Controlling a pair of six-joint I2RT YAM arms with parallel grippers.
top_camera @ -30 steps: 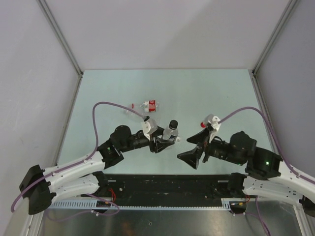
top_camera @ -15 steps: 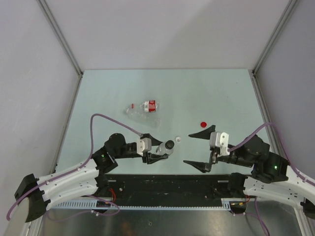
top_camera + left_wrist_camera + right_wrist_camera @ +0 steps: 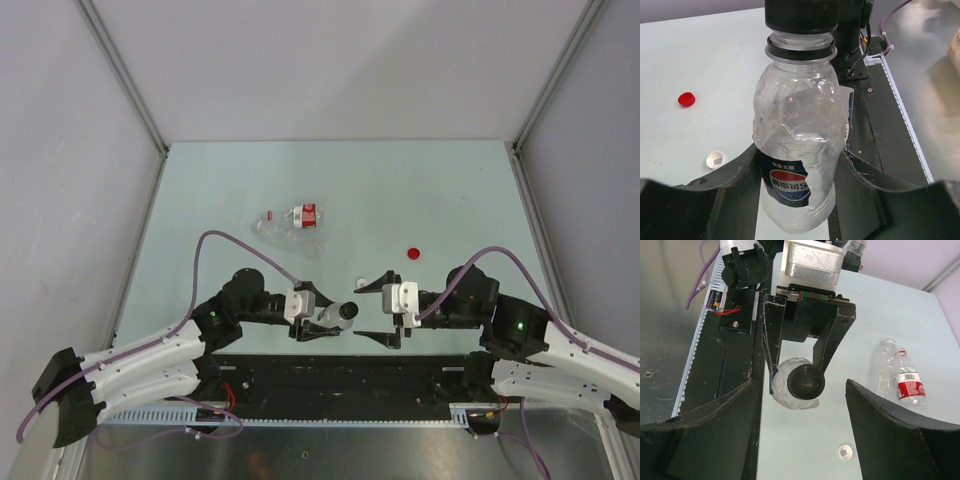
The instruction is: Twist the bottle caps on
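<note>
A clear bottle [image 3: 328, 319] with a blue label is held roughly upright above the table, and my left gripper [image 3: 318, 314] is shut on its body [image 3: 800, 125]. A black cap [image 3: 348, 311] sits on its neck [image 3: 801, 15]. My right gripper [image 3: 368, 311] faces that cap [image 3: 807, 381] from the side, open, one finger to each side and not touching it. A loose white cap [image 3: 361, 284] lies on the table just beyond the grippers [image 3: 845, 452]. A red cap [image 3: 413, 252] lies further right [image 3: 686, 99]. Two more bottles [image 3: 290, 220] lie side by side at the middle left, one red-labelled [image 3: 908, 384].
The pale green table [image 3: 450, 190] is fenced by grey walls on three sides. A black base strip [image 3: 340, 375] with both arm mounts and cables runs along the near edge, just in front of the held bottle.
My right arm has swung left from near the red cap until its jaws face the black cap, and the jaws have narrowed a little. My left arm has drawn the bottle nearer the table's front edge.
</note>
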